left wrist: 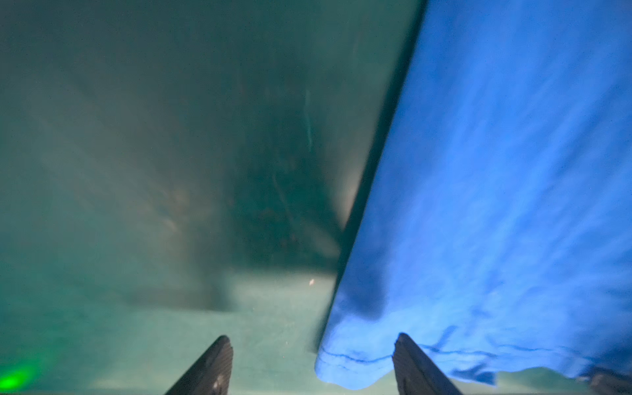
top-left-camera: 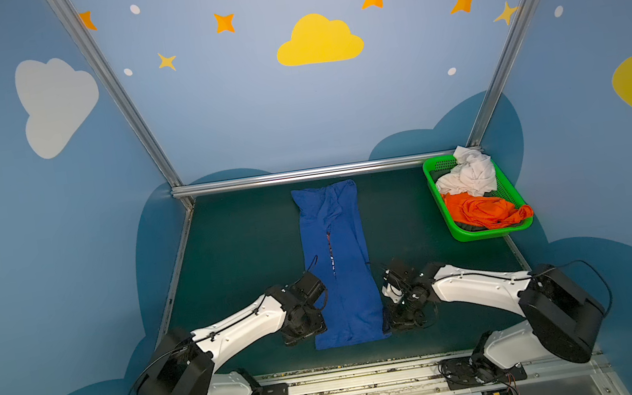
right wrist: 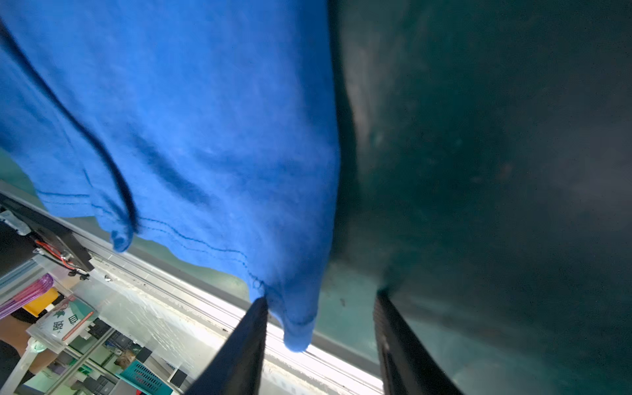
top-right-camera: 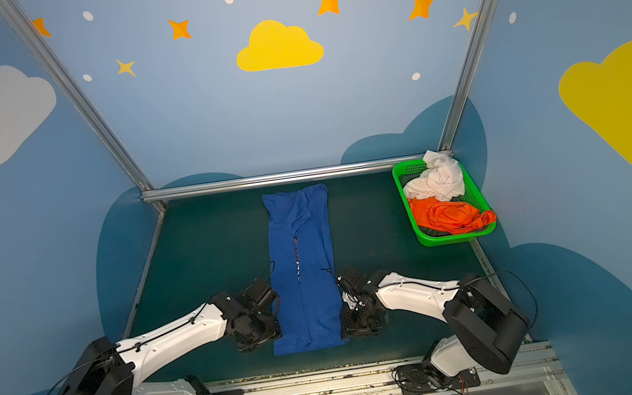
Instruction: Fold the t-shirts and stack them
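Now, blue t-shirt [top-left-camera: 338, 246]: we see it in both top views [top-right-camera: 301, 251] lying flat on the surface, folded lengthwise into a long narrow strip that runs from the upper middle of the frame, near the back rail [top-left-camera: 303, 175], down to the lower middle
Fold line: the two folded-in sides meet along the middle of the strip, where we make out a thin streak of red and white print
Left claw [left wrist: 313, 337]: we find it at the lower left corner of the strip in the top views; in the blurred left wrist view its fingers [left wrist: 212, 362] stand wide apart, the hem corner of the blue t-shirt sits in the gap between them, and nothing is pinched
Right claw [right wrist: 320, 297]: at the lower right corner of the strip in the top views; in the right wrist view its jaws are parted, the hem corner sits between them, one of its fingers [right wrist: 246, 342] touches the cloth edge, yet we see no grip
White t-shirt [top-left-camera: 470, 174]: crumpled in the upper half of the green basket [top-left-camera: 475, 235], at the right of the frame
Orange t-shirt [top-left-camera: 484, 212]: crumpled in the lower half of that basket, touching the white one, one fold hanging over the rim
Surface [top-left-camera: 238, 251]: dark green, with the basket at its upper right corner, well apart from the strip
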You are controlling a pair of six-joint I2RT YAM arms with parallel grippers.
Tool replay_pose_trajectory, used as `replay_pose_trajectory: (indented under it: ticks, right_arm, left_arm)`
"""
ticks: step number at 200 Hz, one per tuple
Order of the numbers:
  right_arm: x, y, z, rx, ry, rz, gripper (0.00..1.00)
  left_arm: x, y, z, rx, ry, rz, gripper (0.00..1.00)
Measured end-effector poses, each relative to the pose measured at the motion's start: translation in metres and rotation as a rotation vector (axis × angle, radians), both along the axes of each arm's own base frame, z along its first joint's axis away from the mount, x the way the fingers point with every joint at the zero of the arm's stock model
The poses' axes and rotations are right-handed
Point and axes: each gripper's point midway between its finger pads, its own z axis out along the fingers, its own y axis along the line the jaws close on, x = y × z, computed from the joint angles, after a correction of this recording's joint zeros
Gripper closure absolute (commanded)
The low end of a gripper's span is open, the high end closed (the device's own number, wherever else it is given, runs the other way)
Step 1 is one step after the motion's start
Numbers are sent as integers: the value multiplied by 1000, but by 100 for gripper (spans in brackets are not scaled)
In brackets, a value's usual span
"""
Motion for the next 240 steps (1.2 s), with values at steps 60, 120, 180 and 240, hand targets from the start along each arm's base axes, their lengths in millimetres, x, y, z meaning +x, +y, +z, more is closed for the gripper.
replay_pose_trajectory:
  ticks: [60, 120, 180, 240]
  right_arm:
    - [-4, 6, -3, -5, 8, 6, 67]
    - [-6, 6, -6, -20, 10, 10, 90]
    - [-1, 9, 1, -30, -8, 23, 100]
    - [37, 26, 48, 21, -144, 16, 100]
  left_arm:
    - [-21, -21, -14, -6, 55, -16, 53]
    - [-22, -19, -15, 16, 54, 10, 77]
    - [-12, -23, -3, 7, 10, 14, 95]
    - [34, -31, 39, -2, -121, 51, 95]
